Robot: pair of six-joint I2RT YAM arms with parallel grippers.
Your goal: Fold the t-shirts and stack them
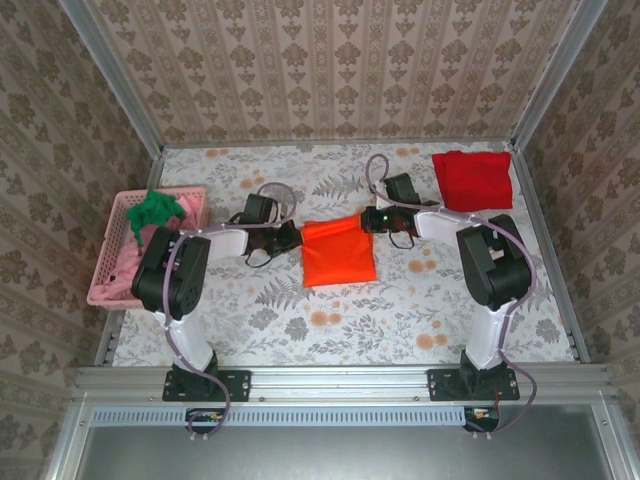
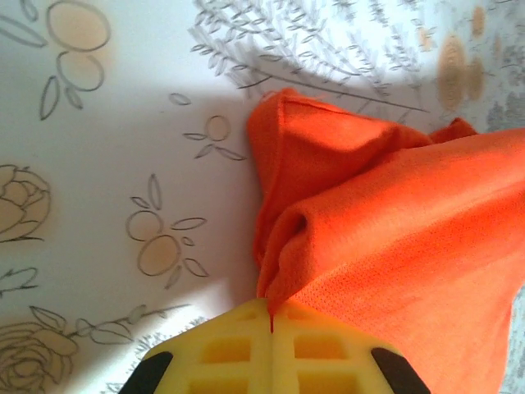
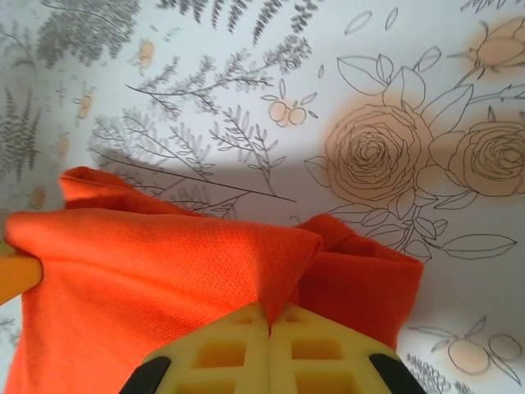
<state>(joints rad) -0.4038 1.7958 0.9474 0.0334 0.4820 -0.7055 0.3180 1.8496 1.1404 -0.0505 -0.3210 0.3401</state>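
**Two grippers pinch the orange shirt**

The flowery counter (image 1: 300, 320) fills the middle of the top view. A pink basket (image 1: 113, 216) sits at its left edge, with a green t-shirt (image 1: 155, 208) and a pink t-shirt (image 1: 125, 265) inside. The orange t-shirt (image 1: 338, 252) lies folded in the middle of the frame. The red t-shirt (image 1: 472, 180) lies folded at the upper right. The left gripper (image 1: 296, 238) is clamped on the orange t-shirt's left edge. The right gripper (image 1: 366, 220) is clamped on its upper right corner.
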